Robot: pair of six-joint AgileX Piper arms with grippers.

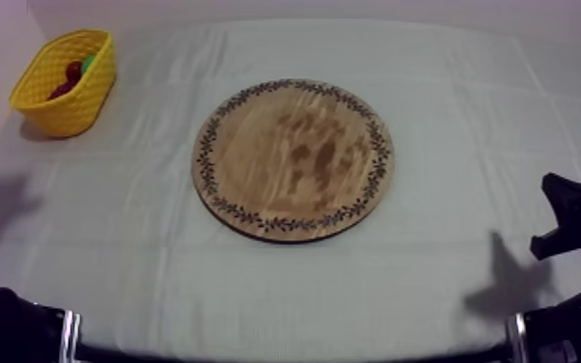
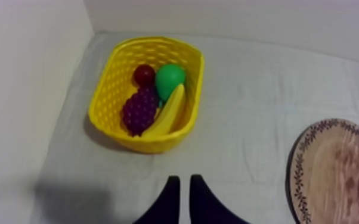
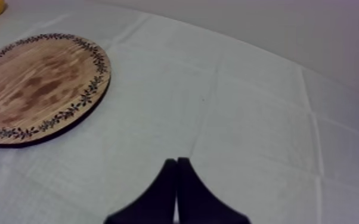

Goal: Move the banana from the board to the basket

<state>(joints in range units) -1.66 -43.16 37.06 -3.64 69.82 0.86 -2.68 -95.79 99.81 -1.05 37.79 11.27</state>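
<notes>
The yellow basket (image 1: 84, 104) sits at the upper left of the top view, close to the far left corner of the table (image 1: 468, 106) with its grey-white cloth; the round wooden board (image 1: 292, 159) lies flat in the middle of that frame, well apart from the basket, its dark leafy rim running all the way round

From the left arm's camera the banana (image 2: 170, 113) is plainly inside the basket (image 2: 152, 43); it leans along the side of the basket nearest the board (image 2: 337, 173); the bunch of grapes (image 2: 139, 110) lies just beside it, touching it; the green pear (image 2: 170, 78) sits above the banana's tip, and the small red fruit (image 2: 144, 74) is tucked next to the pear at the far end

The left gripper (image 2: 183, 186) hangs over the bare cloth a little way short of the basket; its two black fingers stand a narrow slit apart with nothing between them

The right gripper (image 3: 176, 165) hovers over the cloth to the side of the board (image 3: 39, 83); its fingers lie pressed together in a thin wedge, holding nothing; in the top view it shows as a black shape at the right edge (image 1: 572, 224)
</notes>
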